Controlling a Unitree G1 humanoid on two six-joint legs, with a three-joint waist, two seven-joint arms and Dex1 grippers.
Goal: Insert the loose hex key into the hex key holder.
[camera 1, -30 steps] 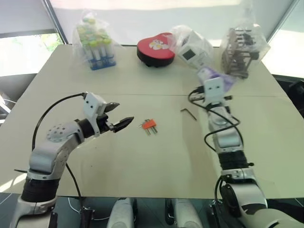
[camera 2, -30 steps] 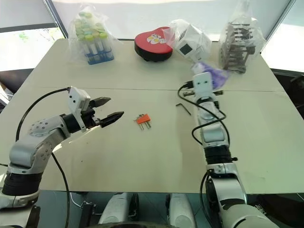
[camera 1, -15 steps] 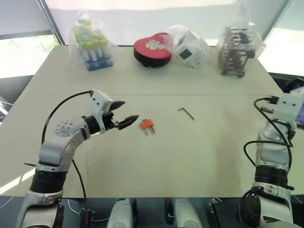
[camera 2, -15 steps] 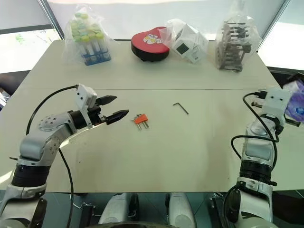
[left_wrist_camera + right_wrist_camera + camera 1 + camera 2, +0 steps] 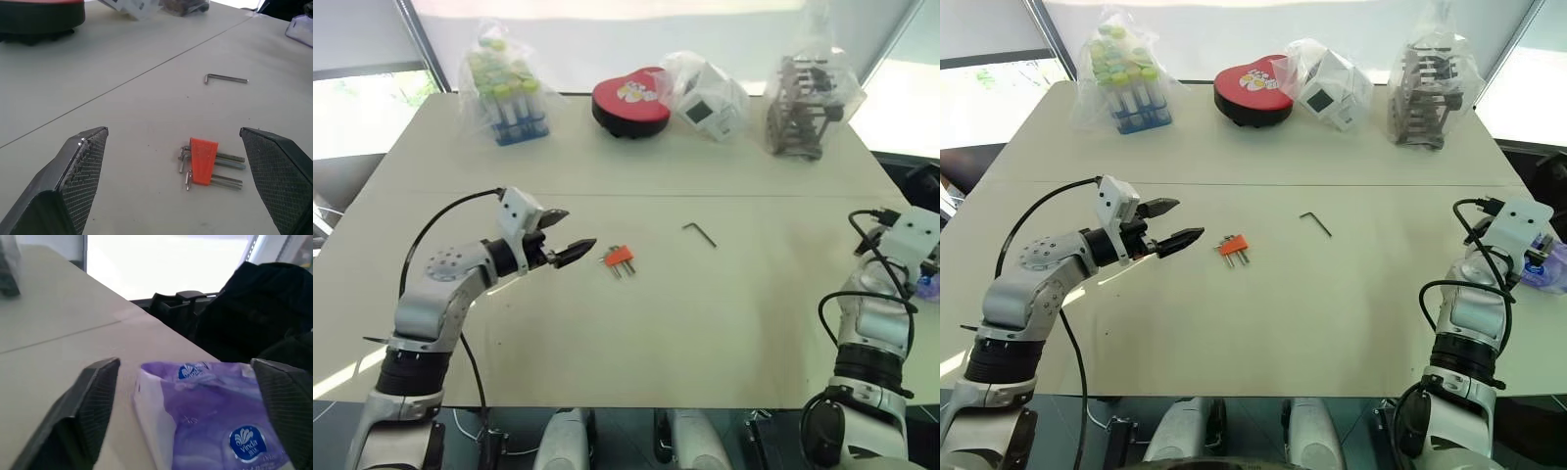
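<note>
Here the left end effector (image 5: 570,235) hovers low over the pale bench (image 5: 636,333) with its two black fingers spread wide and nothing between them; in its wrist view the textured pads (image 5: 80,169) stand far apart on either side of the small orange plastic hex key holder (image 5: 202,161), which lies flat on the bench just ahead of the fingertips with several grey metal keys projecting from it. The thin dark L-shaped loose hex key (image 5: 700,234) lies flat farther on, beyond the holder as seen from the left end effector and well apart from it, roughly midway between the two arms. The right end effector (image 5: 188,404) is held out at the right-hand edge of the bench, its fingers likewise splayed and unloaded, with a purple packet of tissues (image 5: 215,418) lying just in front of them. The key is judged light, rigid and smooth, lying flush with the surface, so it will tend to skid or pivot under a careless pinch; the long shank near the bend offers the better hold, leaving the straight end free to enter a socket. The holder, a light plastic block, will probably slide unless it is steadied by its orange body, not by the prongs. Behind stand a red heart-shaped box (image 5: 631,103) and bagged items, all well clear.
</note>
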